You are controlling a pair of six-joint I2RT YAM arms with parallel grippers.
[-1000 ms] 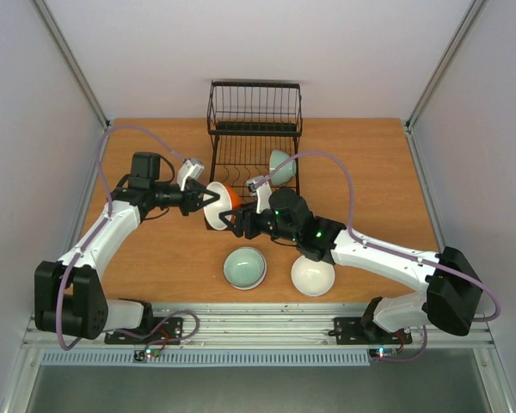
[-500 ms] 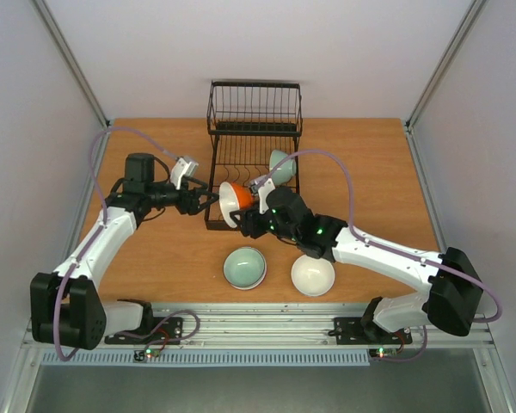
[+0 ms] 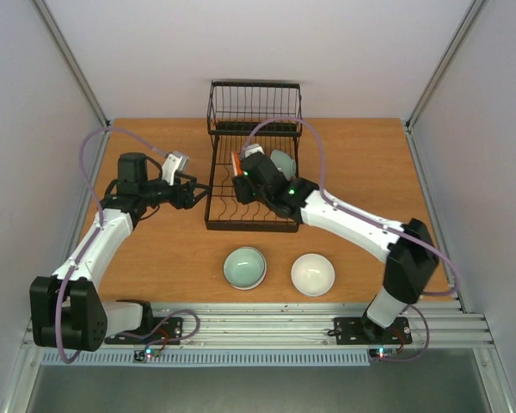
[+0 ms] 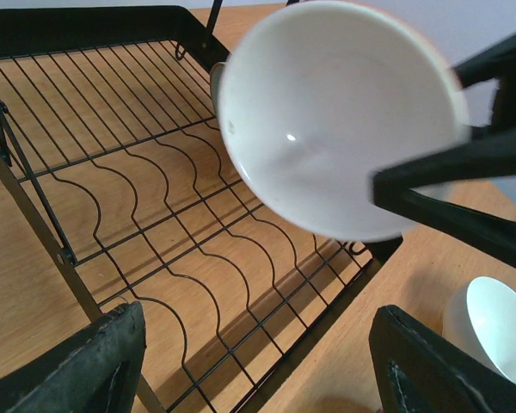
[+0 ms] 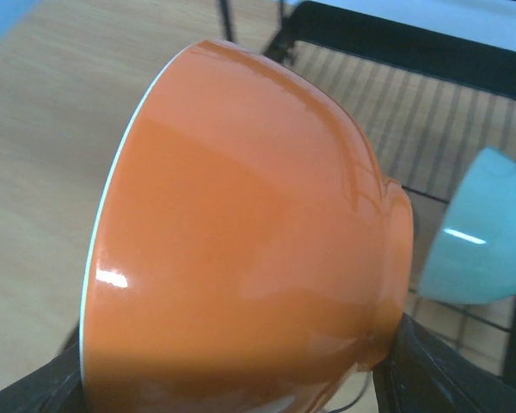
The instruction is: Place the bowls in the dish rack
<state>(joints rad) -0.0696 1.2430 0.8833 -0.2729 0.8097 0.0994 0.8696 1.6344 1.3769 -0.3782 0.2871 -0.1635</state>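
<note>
orange bowl (image 5: 249,232), white inside, hangs tipped on its side over the dish rack's (image 3: 249,225) flat tray, toward the rack's left rim, grasped by the right gripper (image 3: 243,175). a mint bowl (image 3: 284,162) leans at the rack's right side, just beside it. the left gripper (image 3: 196,193) hangs released, jaws wide, just outside the rack's left edge. a second mint bowl (image 3: 244,267) and a white bowl (image 3: 312,274) sit apart from the rack's front edge, table (image 3: 155,258) wood showing between.

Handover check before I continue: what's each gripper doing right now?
Left gripper: open, empty.
Right gripper: closed on the orange bowl, above the dish rack.
</note>
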